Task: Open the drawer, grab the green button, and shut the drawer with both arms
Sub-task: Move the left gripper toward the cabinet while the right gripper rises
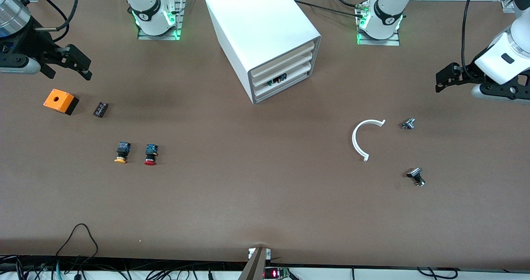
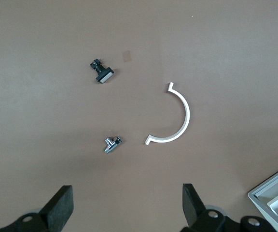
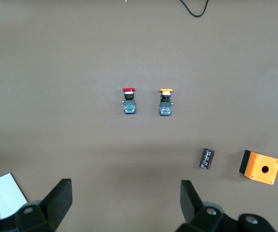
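nothing is getting done yet; the drawer (image 1: 285,87) is sitting shut; left gripper (image 1: 445,81) and right gripper (image 1: 76,62) are hovering over the worktop (image 1: 265,197), fingers wide, holding nothing.

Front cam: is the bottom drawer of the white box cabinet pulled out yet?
No: the lowest white tray drawer sits flush with the upper drawers in the white box cabinet, and neither gripper is near it.

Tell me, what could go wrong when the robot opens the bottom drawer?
1. The white box cabinet stands loose and angled; pulling its lowest white tray drawer might drag it, unless one arm braces it.
2. The red-capped push button and yellow-capped push button lie out; either could be mistaken for the green one, not clearly visible.
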### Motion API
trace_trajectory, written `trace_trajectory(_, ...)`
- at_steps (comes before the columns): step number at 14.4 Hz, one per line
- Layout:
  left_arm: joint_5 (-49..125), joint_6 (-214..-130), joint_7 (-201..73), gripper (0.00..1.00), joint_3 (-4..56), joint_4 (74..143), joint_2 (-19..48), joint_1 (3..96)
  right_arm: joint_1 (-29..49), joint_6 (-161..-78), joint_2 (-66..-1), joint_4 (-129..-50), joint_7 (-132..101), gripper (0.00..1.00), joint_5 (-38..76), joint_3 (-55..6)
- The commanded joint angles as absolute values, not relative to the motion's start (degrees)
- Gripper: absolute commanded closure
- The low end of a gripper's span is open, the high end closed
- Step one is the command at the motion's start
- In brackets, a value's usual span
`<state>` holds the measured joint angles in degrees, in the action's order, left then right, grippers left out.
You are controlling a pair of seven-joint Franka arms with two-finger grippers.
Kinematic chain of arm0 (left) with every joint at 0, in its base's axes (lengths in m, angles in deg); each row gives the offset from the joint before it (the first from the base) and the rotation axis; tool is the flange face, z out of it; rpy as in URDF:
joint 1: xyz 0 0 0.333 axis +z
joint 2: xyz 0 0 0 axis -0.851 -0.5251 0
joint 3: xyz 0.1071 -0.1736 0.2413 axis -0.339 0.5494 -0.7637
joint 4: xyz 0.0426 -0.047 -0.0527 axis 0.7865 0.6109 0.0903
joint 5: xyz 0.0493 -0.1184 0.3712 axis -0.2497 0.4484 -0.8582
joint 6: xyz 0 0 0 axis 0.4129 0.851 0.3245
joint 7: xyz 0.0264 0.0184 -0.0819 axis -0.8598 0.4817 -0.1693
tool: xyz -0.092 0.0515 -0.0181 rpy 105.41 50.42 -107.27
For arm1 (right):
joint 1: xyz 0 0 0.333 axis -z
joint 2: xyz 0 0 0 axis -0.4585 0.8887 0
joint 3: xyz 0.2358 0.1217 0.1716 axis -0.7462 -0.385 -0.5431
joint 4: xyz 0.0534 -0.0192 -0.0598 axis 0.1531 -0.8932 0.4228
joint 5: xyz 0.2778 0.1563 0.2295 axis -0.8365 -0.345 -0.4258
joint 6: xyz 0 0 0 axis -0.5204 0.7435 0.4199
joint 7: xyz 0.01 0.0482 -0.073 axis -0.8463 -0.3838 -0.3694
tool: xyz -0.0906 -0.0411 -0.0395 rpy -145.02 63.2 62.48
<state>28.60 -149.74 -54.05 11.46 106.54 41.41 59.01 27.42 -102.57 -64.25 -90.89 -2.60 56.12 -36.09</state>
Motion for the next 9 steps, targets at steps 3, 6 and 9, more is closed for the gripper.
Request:
trace_trajectory(3,29.4,-148.2,-54.2,0.01,11.7,104.9,40.9,58.8,28.0,-99.3,-63.0,-88.4,-6.1,0.01,54.0,-36.2)
trace_trajectory(6,29.4,-148.2,-54.2,0.01,11.9,104.9,40.9,58.8,28.2,-99.2,-62.7,-88.4,-5.7,0.00,53.8,-36.0)
trace_trajectory(9,29.4,-148.2,-54.2,0.01,11.9,104.9,40.9,58.8,28.3,-98.5,-60.7,-90.0,-9.6,0.01,54.0,-35.9)
